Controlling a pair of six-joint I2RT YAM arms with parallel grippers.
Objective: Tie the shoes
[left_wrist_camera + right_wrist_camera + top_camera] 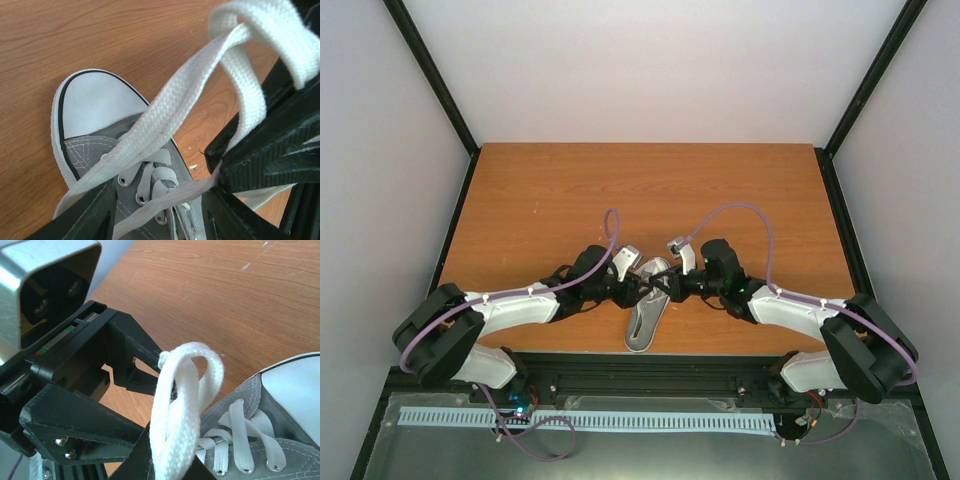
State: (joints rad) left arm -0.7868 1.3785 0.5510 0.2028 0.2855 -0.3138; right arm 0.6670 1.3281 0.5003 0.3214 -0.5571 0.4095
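The small grey sneaker (645, 322) lies at the table's near middle, its white toe cap (95, 105) pointing away from the arms. Both grippers meet over its laces. My right gripper (172, 465) is shut on a doubled loop of white lace (185, 390) and holds it up above the eyelets; in the left wrist view it shows as black jaws at the right (280, 150), with the lace loop (250, 45) above them. My left gripper (160, 222) is open, its fingers (87, 215) spread over the shoe's tongue, and two lace strands (165, 120) cross between them.
The wooden table (570, 200) is ringed by a black frame and white walls. The two arms (520, 305) come in from both sides and crowd the space over the shoe. The left gripper's camera housing (45, 285) sits close to the right gripper.
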